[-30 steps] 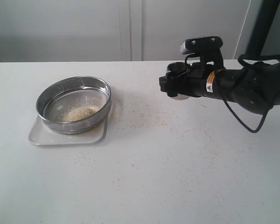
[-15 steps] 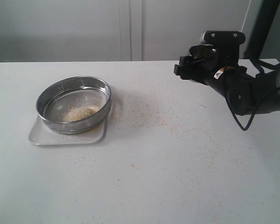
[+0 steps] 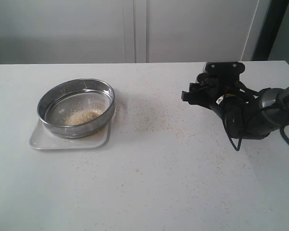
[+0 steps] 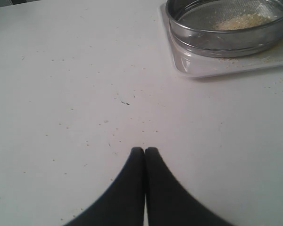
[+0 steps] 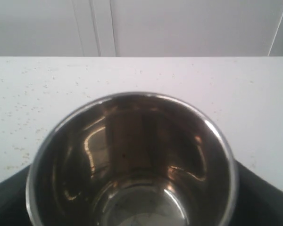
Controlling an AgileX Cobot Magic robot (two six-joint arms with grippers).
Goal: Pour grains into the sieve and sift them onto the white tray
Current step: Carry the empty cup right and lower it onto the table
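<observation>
- The sieve (image 3: 76, 108) sits on the white tray (image 3: 43, 140) at middle left of the exterior frame, with the grains (image 3: 82, 116) heaped on its mesh.
- The right claw (image 3: 192, 94), at the right of the frame, grasps a steel cup (image 5: 132, 155).
- The left claw (image 4: 145, 151) is clenched, tips together over the table (image 4: 61, 94).

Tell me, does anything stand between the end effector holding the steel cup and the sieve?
Nothing visible. Between the right end effector with its steel cup and the sieve on the white tray lies only bare table sprinkled with stray grains.
</observation>
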